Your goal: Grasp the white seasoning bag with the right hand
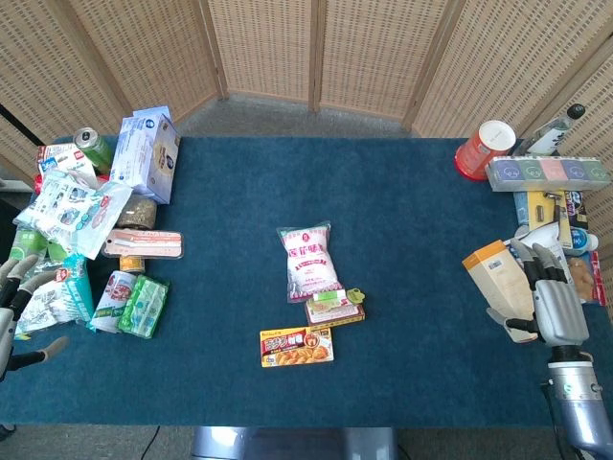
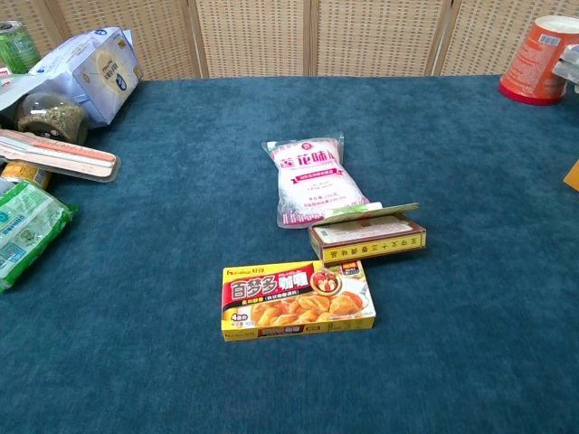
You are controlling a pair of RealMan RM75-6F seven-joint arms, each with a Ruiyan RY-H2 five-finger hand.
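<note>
i'm at the very start of this one: the reach hasn't begun. my right hand (image 1: 554,305) sits near the right edge of the tabletop (image 1: 412,220), holding nothing, fingers apart and pointing toward the far edge, just beside a tan carton (image 1: 500,276). my left hand (image 1: 13,299) shows at the left edge, fingers spread, empty. the white seasoning bag (image 1: 309,261) lies flat near the middle of the tabletop, well apart from my right hand, its near end touching a small brown box (image 2: 367,240), with a yellow curry box (image 2: 298,299) nearer the front edge. next i judge i must swing the right hand across toward the middle and come down over the bag's far half, clear of the brown box.
</note>
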